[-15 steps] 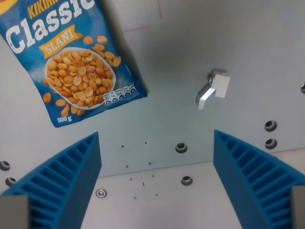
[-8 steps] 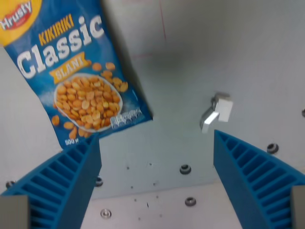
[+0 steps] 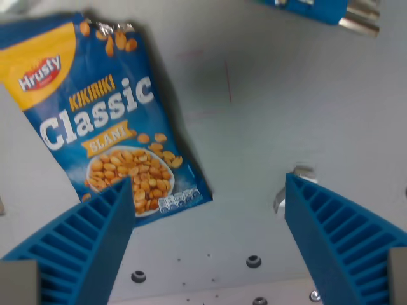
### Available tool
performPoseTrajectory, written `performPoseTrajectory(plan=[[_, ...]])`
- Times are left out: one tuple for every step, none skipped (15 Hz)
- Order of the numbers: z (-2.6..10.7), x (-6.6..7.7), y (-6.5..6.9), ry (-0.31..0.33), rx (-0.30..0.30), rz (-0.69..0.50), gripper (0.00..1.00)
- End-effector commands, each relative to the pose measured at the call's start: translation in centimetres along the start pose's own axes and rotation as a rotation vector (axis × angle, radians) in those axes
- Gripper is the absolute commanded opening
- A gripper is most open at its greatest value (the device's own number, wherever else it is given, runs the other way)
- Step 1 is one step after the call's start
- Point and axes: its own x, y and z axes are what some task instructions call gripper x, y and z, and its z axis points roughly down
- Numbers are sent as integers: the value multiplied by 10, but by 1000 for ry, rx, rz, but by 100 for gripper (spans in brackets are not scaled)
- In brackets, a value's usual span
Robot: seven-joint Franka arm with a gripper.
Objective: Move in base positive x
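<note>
My gripper (image 3: 210, 244) is open, its two blue ribbed fingers (image 3: 82, 248) standing wide apart at the bottom of the wrist view with nothing between them. Below lies the grey table surface (image 3: 254, 127). A blue peanut bag (image 3: 105, 121) labelled "Hrusty Kikiriki Classic" lies flat at the wrist view's left, its lower corner partly hidden behind my left finger.
A small white and metal bracket (image 3: 289, 187) sticks up by my right finger. A blue object with silver metal ends shows at the top right. Bolt holes (image 3: 254, 261) dot the table near the bottom edge.
The whole scene has slid downward in the view, so the camera has moved. More of the bag's top now shows, and the blue object has come into view at the top right.
</note>
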Motion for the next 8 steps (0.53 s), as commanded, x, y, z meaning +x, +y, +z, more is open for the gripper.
performPoseTrajectory(plan=[[-3, 16, -5, -29, 0, 16, 100], [-2, 21, -6, -29, 0, 16, 100], [-2, 26, -7, -29, 0, 16, 100], [-1, 31, -8, -29, 0, 16, 100], [-1, 36, -9, -29, 0, 16, 100], [0, 41, -10, -29, 0, 16, 100], [0, 46, -11, -29, 0, 16, 100], [1, 51, -12, -29, 0, 16, 100]])
